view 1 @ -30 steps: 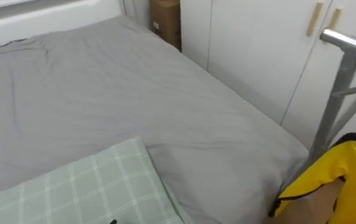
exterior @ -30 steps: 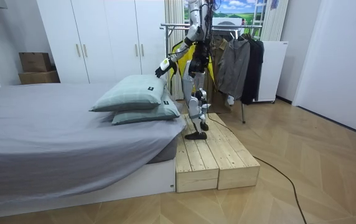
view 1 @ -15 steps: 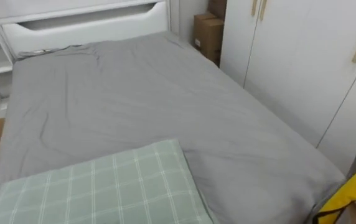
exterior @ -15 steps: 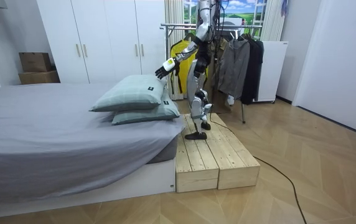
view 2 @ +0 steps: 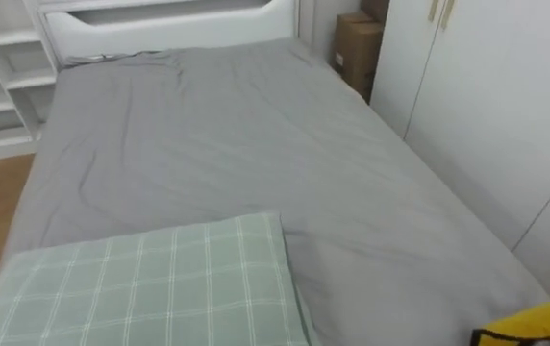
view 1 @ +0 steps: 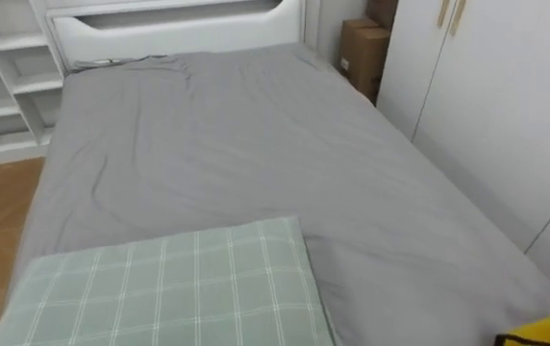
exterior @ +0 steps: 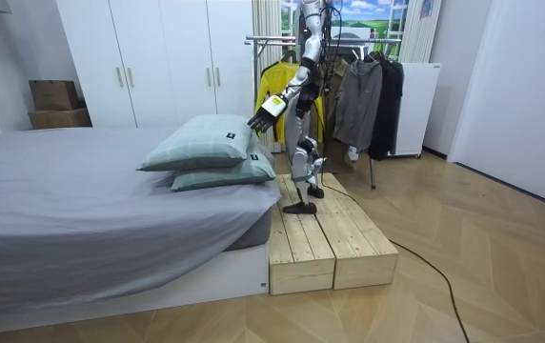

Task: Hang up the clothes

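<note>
The robot stands on a pale wooden slatted platform set against the end of a bed covered in a grey sheet, and it faces along the bed. Its left hand reaches forward and down from the shoulder. The hand is too small in the room view to tell how far its fingers are spread, and nothing can be made out in it.

Just below and ahead of that hand lies a pale green checked pillow, stacked on a second pillow of the same kind. The hand is by the upper pillow's near corner, but I cannot tell whether it touches.

Behind the hand and a little above it, the yellow garment with dark trim hangs under the rail of a metal clothes rack. How it is fixed there cannot be made out. In the eye views a corner of the yellow cloth shows at the lower right.

Further along the rack, beyond the robot's body from the hand, hang dark and grey-brown clothes.

Far ahead of the hand, past the sheet, is a white headboard with white open shelves beside it. To the hand's right stand white wardrobe doors with wooden handles and a brown cardboard box.
</note>
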Robot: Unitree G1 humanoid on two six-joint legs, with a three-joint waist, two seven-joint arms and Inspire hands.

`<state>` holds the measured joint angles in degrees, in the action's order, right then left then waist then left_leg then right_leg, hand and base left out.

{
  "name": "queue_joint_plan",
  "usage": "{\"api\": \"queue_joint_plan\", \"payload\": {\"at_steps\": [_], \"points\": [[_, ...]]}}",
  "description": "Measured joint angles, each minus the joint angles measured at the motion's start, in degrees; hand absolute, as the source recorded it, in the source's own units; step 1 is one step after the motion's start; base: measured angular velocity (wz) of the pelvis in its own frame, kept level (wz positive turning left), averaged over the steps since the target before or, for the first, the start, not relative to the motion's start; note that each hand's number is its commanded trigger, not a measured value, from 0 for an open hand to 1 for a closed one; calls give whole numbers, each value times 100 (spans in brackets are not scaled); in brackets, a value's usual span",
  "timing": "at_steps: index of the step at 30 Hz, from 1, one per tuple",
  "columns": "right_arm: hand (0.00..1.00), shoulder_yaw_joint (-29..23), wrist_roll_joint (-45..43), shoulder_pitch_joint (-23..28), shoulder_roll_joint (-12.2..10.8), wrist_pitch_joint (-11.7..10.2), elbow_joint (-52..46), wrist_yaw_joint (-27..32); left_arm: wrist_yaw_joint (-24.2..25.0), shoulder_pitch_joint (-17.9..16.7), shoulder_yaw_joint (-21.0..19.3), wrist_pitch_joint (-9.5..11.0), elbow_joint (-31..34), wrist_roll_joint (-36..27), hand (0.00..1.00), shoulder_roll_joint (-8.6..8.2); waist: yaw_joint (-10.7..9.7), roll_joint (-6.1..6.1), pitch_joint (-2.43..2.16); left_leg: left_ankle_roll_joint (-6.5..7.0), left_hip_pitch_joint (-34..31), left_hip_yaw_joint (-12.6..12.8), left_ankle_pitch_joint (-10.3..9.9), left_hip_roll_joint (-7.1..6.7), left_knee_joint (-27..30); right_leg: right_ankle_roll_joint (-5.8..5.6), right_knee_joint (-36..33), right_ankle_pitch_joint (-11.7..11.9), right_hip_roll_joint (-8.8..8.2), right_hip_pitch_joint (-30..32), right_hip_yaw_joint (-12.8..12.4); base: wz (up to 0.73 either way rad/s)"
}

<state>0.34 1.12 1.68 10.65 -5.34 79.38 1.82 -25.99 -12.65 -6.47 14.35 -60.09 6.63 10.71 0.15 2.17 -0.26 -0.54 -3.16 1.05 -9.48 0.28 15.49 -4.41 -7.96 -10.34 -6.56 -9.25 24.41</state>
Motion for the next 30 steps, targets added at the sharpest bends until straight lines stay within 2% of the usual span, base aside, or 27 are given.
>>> {"api": "queue_joint_plan", "payload": {"at_steps": [2,3,5,6,7,10,11,15,17,20,23,26,30], "points": [[0,-2,10,73,6,27,-43,161,-110,-73,-70,-20,-64,-257,0,-29,155,-14,11,0,0,-68,0,-17,21,-4,23,-3,23,-28,-205,24],[0,-2,11,75,5,46,-60,256,-137,-148,-106,-28,-101,-418,0,-30,210,-65,53,-3,1,-112,-2,-17,23,-4,37,-3,41,-33,-306,20],[0,-17,-109,54,2,53,-129,323,-149,-190,-210,-75,-287,-861,0,-26,208,-40,50,-18,-19,-189,-15,-27,9,-33,37,-25,54,-27,-387,22],[0,-49,-161,44,-7,65,-150,324,-178,-226,-317,-152,-342,-1199,0,-25,216,-41,85,-25,-23,-196,-19,-39,-1,-47,39,-81,48,-24,-387,10],[0,-51,-164,21,-11,90,-166,324,-205,-245,-369,-191,-379,-1330,0,-25,224,-28,95,-35,-32,-192,-25,-40,-4,-39,41,-113,47,-25,-386,0],[0,-61,-59,87,-10,205,-172,337,-245,-308,-545,-364,-668,-2059,0,-87,280,-34,91,-51,-9,-208,-18,-15,18,14,26,-161,66,-68,-387,1],[0,-118,-51,178,-9,290,-172,318,-225,-306,-591,-477,-749,-2390,0,-142,305,-91,53,-52,-8,-203,-18,-13,26,42,22,-190,58,-66,-387,0],[0,-171,-202,430,-46,654,-162,224,73,-333,-746,-869,-1060,-3019,0,-245,313,-111,23,-54,-10,-186,-16,-14,8,34,-23,-206,53,-70,-401,0],[0,-174,-331,485,-84,777,-163,193,213,-372,-803,-1008,-1086,-3087,0,-274,310,-109,23,-57,-10,-188,-15,-13,9,33,-29,-212,54,-71,-396,0],[0,-251,-760,515,-101,803,-165,53,507,-332,-803,-1147,-1097,-3072,0,-330,306,-108,25,-60,-12,-174,-18,-10,30,32,-28,-215,50,-72,-383,1],[0,-291,-914,487,-105,811,-170,34,780,-269,-750,-1196,-1096,-3072,0,-356,253,-108,28,-67,-21,-160,-23,-11,26,29,-30,-235,44,-75,-374,1],[0,-287,-1158,379,-103,911,-181,-57,979,-203,-504,-1255,-1085,-3056,0,-345,127,-107,30,-67,-33,-138,-24,-17,24,31,-30,-254,32,-67,-342,3],[0,-280,-1268,388,-94,929,-176,-128,1330,-50,-317,-1299,-1056,-2759,0,-337,43,-108,29,-65,-44,-107,-23,-47,30,-6,-69,-289,-8,-71,-317,6]]}}
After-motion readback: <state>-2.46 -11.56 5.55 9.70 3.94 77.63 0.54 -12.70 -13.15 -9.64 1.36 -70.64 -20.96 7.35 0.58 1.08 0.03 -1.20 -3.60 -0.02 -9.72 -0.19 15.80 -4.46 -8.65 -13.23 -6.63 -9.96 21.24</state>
